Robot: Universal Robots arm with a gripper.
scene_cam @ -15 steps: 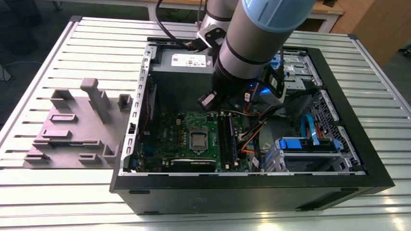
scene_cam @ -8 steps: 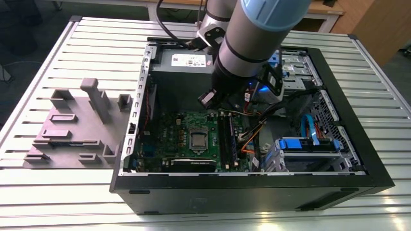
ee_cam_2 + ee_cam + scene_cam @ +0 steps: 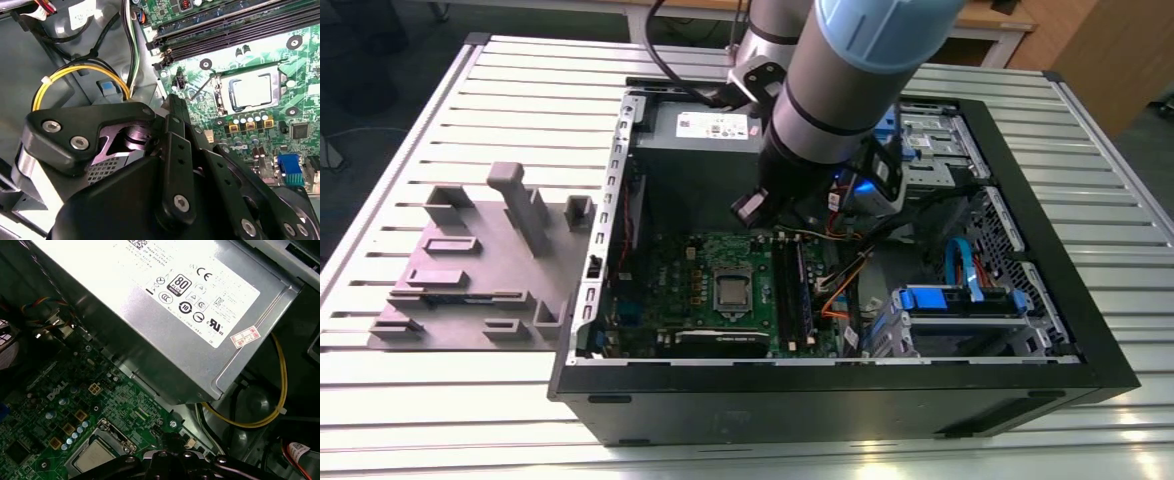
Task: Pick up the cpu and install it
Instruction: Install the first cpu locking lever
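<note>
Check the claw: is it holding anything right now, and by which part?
Nothing held, as far as shows. The small square silvery-topped cpu already sits in the metal-framed socket on the green motherboard, apart from the claw above the board.

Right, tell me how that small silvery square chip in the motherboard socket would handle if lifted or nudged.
The small flat silvery-grey square cpu looks rigid, with a metal top, so it probably would not flex. Being thin and small, it is likely light. It lies flat in the metal-framed socket on the green motherboard, so it should not roll or tip; its smooth top may be slippery.
</note>
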